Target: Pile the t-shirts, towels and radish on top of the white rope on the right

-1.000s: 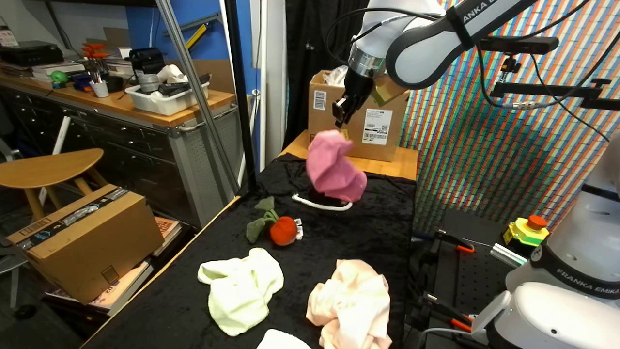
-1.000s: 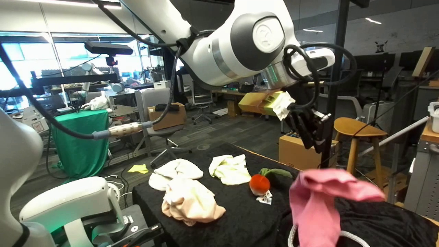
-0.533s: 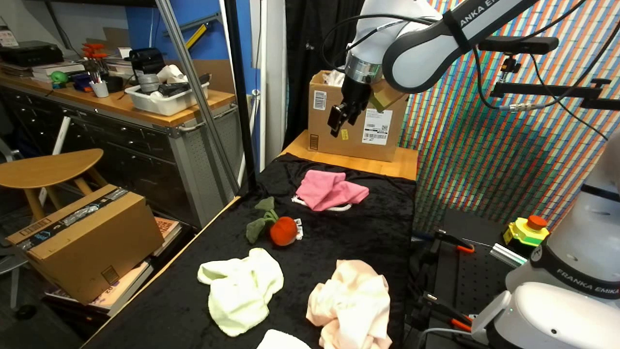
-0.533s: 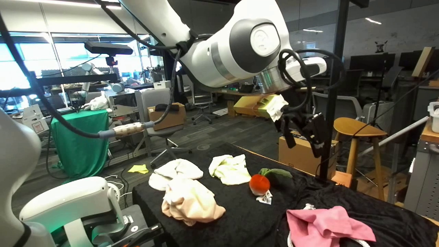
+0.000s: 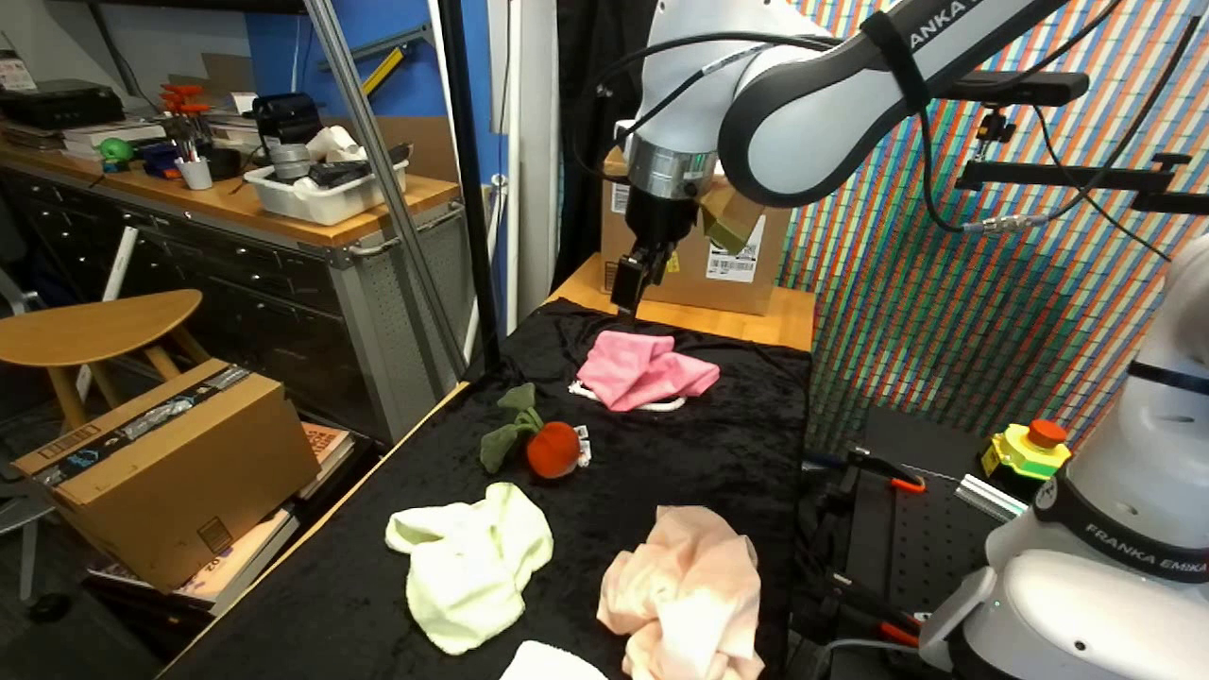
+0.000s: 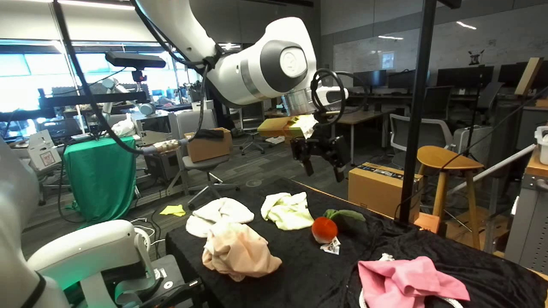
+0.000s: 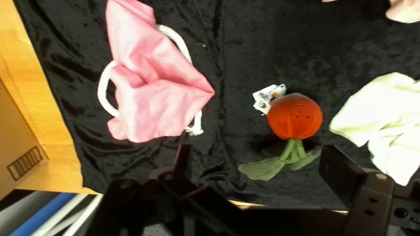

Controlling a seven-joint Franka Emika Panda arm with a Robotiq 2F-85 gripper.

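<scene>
pincer [image 6: 324, 173] spread wide, nothing gripped – below it, white rope [image 7: 102, 87] is part-covered by pink cloth [image 7: 154, 98], with radish [image 7: 294, 116] seen apart.

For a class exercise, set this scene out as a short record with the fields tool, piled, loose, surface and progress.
tool: black two-fingered gripper, open, raised, holding nothing
piled: crumpled pink cloth, lying over a looped white rope that shows at its edges
loose: round red radish with green leaves; crumpled pale-green cloth; crumpled peach cloth; bundled white cloth
surface: black velvety fabric
progress: begun; only the pink cloth is on the rope
</scene>
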